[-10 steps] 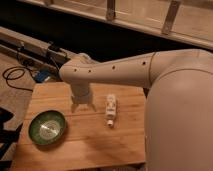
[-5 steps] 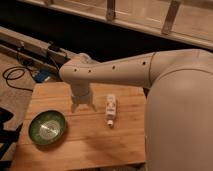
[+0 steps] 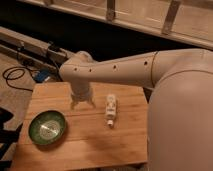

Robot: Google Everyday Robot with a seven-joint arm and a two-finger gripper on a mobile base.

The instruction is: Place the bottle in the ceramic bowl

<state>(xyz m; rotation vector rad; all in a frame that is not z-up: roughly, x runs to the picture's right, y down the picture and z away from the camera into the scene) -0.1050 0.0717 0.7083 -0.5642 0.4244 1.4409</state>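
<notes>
My tool (image 3: 82,103) spread, empty, over counter (image 3: 100,146) | bottle (image 3: 111,110) lying just beside it, opposite ceramic bowl (image 3: 47,127) | long axis near-to-far

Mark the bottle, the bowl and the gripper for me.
bottle (image 3: 111,111), camera view, middle of its body.
bowl (image 3: 47,128), camera view, its pale centre.
gripper (image 3: 83,105), camera view, between its fingertips, over the table (image 3: 75,150) beside the bottle.

Gripper (image 3: 83,104) hangs over the table (image 3: 95,147), fingers spread. Bottle (image 3: 110,111) lies just beside at its 3 o'clock, bowl (image 3: 59,120) at 8 o'clock.
</notes>
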